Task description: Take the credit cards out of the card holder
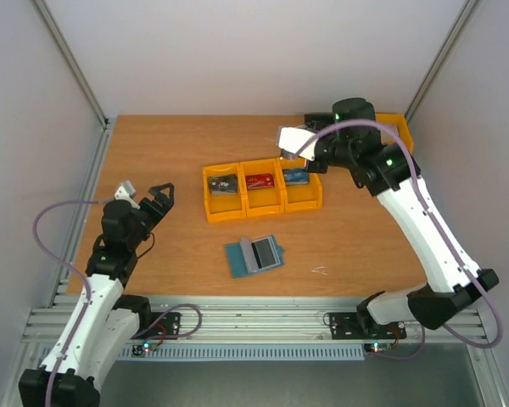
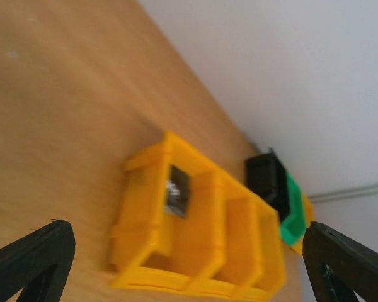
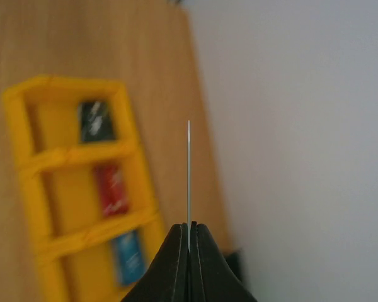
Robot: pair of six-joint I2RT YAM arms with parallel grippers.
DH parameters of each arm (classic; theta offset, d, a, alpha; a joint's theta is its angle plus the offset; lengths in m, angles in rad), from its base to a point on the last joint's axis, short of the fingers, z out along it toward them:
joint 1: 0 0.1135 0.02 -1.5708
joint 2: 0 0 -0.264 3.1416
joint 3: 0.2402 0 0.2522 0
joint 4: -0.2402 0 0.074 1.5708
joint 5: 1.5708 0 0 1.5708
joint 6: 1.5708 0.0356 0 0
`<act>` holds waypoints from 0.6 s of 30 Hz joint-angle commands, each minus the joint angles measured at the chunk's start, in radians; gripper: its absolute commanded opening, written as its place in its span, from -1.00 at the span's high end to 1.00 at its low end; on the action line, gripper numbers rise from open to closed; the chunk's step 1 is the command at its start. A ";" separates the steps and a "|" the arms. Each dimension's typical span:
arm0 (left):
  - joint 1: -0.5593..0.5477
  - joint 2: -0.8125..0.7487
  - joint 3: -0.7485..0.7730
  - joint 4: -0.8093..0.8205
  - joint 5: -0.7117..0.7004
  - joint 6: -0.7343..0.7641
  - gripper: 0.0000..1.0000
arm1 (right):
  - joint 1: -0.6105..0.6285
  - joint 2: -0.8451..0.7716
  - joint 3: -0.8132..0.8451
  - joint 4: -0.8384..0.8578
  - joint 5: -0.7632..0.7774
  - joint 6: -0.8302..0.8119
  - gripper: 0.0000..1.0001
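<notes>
Left end effector [image 1: 159, 197] is held wide open and empty above the tabletop [image 1: 153, 144], well apart from everything. Toward the middle, the card holder [image 1: 254, 254] is laid open in front of the bins [image 1: 263, 208], where a dark card [image 1: 223, 184], a red card [image 1: 260, 180] and a blue card [image 1: 295, 176] are lodged, one to each. Right end effector [image 3: 189, 234] is clamped on a thin card [image 3: 188, 176], seen edge-on so its colour cannot be told. It is raised just behind the blue card's bin, well apart from the card holder. Delivery seems to be the step in hand. The thin card is best lowered level, kept off the bin walls, and released only when low.
</notes>
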 commanded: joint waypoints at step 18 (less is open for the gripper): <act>0.157 -0.020 -0.206 0.025 -0.177 0.191 -0.99 | -0.230 0.458 -0.115 0.080 0.245 -0.026 0.98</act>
